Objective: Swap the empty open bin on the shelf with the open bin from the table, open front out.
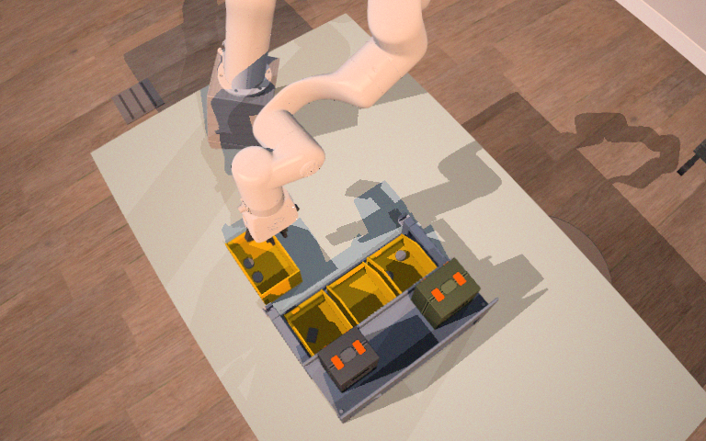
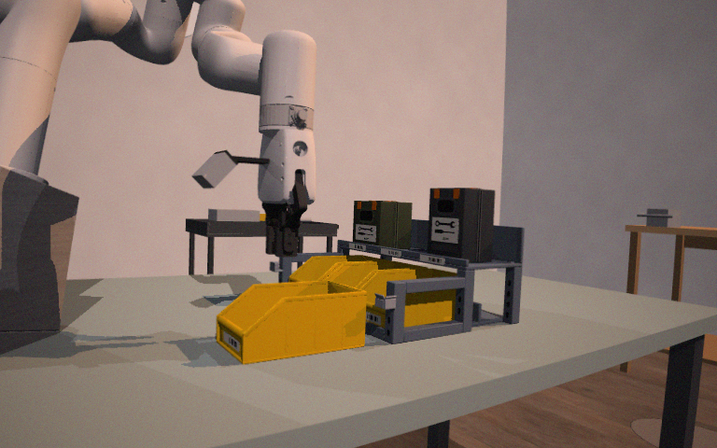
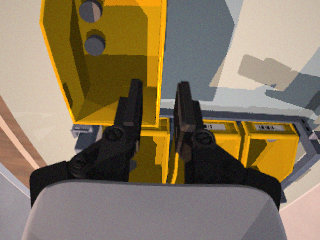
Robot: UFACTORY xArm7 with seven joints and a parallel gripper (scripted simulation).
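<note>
Hovering: the gripper (image 1: 266, 236) (image 2: 283, 248) (image 3: 159, 96), pointing down above the bins, its pincer partly spread with nothing between the fingers
Table bin: yellow, flat on the table top (image 1: 562, 353) (image 2: 475, 380), at the near left of the shelf (image 1: 481, 318) (image 2: 465, 301) (image 3: 200, 117), open front toward the left; touching the shelf or not, I cannot tell
Round parts (image 1: 253, 269) (image 3: 94, 45): two, dark grey, inside the table bin (image 1: 278, 260) (image 2: 303, 327) (image 3: 115, 70)
Empty bin (image 1: 358, 290) (image 2: 351, 272) (image 3: 227, 145): in the middle place on the shelf
Near shelf bin (image 1: 333, 317) (image 2: 428, 311) (image 3: 155, 150): in its place, a dark part inside
Far shelf bin (image 1: 411, 265) (image 2: 316, 264) (image 3: 280, 155): in its place, a round grey part inside
Upper board: dark case (image 1: 348, 358) (image 2: 470, 227) near, green case (image 1: 445, 290) (image 2: 391, 224) far
</note>
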